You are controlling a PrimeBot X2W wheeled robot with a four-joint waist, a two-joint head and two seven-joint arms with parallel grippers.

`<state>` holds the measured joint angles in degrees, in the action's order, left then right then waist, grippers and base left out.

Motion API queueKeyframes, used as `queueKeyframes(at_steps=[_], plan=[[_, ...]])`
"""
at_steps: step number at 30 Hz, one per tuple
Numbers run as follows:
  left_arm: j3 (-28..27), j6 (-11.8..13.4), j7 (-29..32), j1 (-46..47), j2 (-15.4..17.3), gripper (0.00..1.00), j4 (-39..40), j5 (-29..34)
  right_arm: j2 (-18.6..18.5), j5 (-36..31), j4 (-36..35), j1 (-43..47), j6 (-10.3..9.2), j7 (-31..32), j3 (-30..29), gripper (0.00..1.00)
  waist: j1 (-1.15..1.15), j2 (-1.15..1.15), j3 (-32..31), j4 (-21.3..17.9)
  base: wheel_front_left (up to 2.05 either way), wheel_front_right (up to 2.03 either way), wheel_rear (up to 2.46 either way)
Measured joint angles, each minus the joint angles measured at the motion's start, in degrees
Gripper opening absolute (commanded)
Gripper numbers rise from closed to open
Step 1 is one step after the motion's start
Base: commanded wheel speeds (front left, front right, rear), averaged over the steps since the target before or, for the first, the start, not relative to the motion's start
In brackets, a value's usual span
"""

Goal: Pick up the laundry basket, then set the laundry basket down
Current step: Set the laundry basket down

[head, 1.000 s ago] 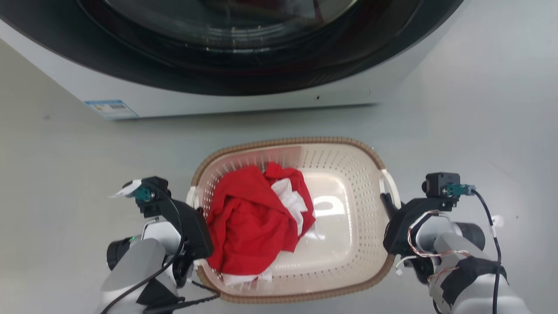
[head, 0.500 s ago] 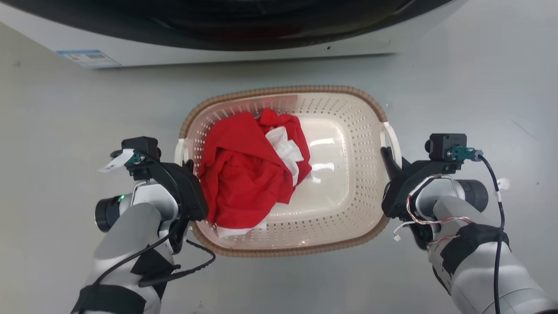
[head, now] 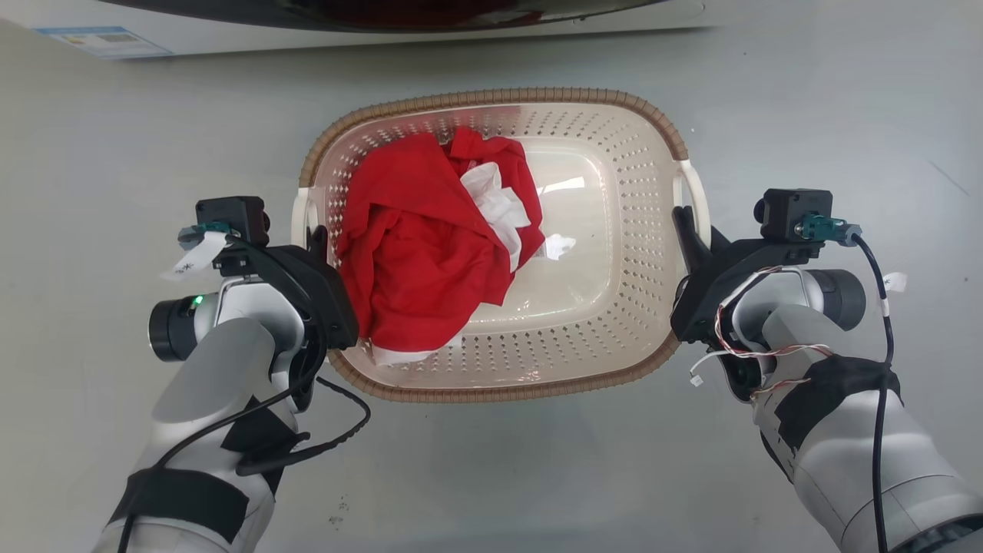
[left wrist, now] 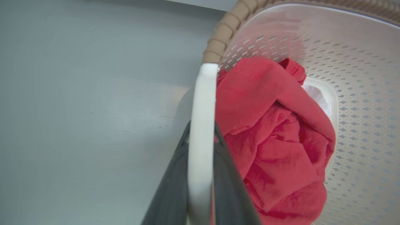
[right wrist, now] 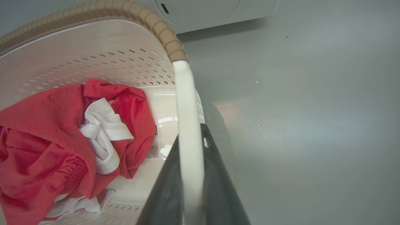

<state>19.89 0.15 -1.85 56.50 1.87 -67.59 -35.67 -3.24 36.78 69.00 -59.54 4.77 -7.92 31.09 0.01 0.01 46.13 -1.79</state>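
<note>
The washer (head: pixel 307 34) has slid up my view; left gripper (left wrist: pixel 201 131) and right gripper (right wrist: pixel 190 134) clamp the laundry basket (head: pixel 491 97) by its handles (head: pixel 697 196) to carry it level.

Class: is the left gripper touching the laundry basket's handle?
Touching. In the left wrist view, the left gripper's two dark fingers press both sides of the laundry basket's white handle.

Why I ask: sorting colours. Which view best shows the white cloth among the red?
Right wrist view: the crumpled white cloth lies large, unobstructed in the red garment. Head view shows it smaller; left wrist, almost hidden.
</note>
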Motion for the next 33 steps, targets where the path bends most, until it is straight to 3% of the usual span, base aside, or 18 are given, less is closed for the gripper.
queueKeyframes(at_steps=[33], plan=[[0.65, -1.45, -2.61, 1.89, -0.53, 0.00, -2.79, 0.04, 0.32, 0.55, 2.30, -1.08, 0.11, -1.08, -0.34, 0.00, -0.01, -0.02, 4.40, 0.05, 0.00, 0.00, 0.00]])
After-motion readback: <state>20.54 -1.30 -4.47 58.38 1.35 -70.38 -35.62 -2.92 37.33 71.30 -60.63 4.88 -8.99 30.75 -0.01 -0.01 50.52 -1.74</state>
